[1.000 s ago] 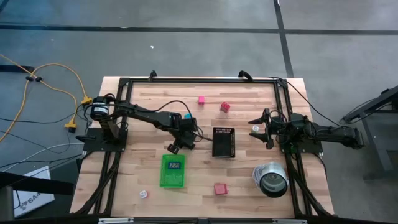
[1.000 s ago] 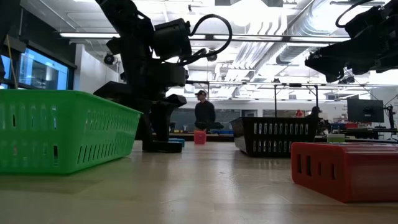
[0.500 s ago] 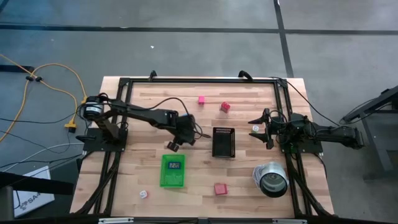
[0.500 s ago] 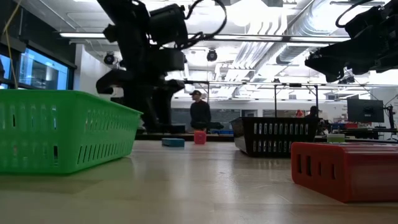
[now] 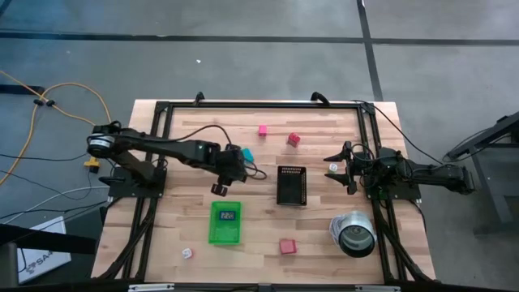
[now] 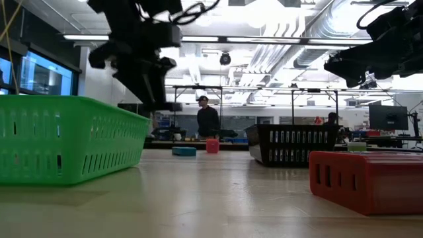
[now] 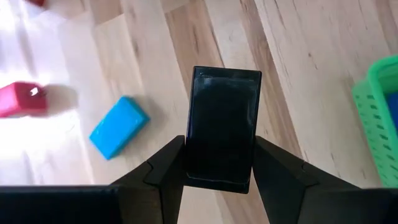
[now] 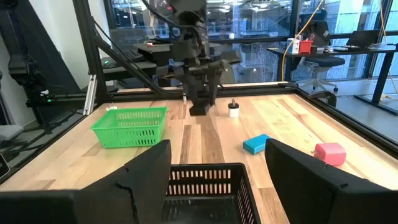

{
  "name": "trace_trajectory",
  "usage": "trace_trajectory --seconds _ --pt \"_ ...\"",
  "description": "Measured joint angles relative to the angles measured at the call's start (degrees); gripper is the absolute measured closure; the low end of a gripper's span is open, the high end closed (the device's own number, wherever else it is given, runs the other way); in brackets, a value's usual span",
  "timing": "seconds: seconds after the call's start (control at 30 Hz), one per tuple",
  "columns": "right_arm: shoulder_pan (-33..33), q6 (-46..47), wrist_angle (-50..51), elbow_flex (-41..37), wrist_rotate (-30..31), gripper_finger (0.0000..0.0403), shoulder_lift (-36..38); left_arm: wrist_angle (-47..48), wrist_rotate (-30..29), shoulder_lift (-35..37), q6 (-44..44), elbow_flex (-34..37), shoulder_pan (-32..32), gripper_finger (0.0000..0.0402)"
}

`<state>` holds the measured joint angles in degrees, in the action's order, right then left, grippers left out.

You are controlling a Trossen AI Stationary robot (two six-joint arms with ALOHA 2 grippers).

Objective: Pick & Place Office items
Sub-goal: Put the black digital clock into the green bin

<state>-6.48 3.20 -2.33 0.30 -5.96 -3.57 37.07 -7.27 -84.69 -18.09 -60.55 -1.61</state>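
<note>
Inside, the green tray (image 5: 226, 223) holds a dark blue piece (image 5: 228, 216).

A robotics lab in an open, industrial office hall. Exposed ceiling ducts (image 6: 344, 26), glass walls, desks with monitors (image 6: 386, 118) and office chairs (image 8: 323, 68) surround the framed wooden test table (image 5: 268, 231).

On the tabletop (image 5: 324, 227), the mesh basket (image 5: 291, 185) sits at the centre, the slotted tray (image 5: 226, 222) to its left, the can (image 5: 353, 232) to its right, two small blocks (image 5: 263, 130) behind.
</note>
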Motion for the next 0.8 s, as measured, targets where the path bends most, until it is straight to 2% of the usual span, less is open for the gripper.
trace_trajectory --seconds 0.37,0.8 --pt "0.00 0.00 0.00 -0.01 -0.01 0.0155 0.00 5.51 -4.31 3.35 16.05 -0.02 -10.58 0.0243" --pt "0.00 0.00 0.00 0.01 0.01 0.0155 0.00 5.44 -10.11 3.28 36.23 -0.02 -24.26 0.0243"
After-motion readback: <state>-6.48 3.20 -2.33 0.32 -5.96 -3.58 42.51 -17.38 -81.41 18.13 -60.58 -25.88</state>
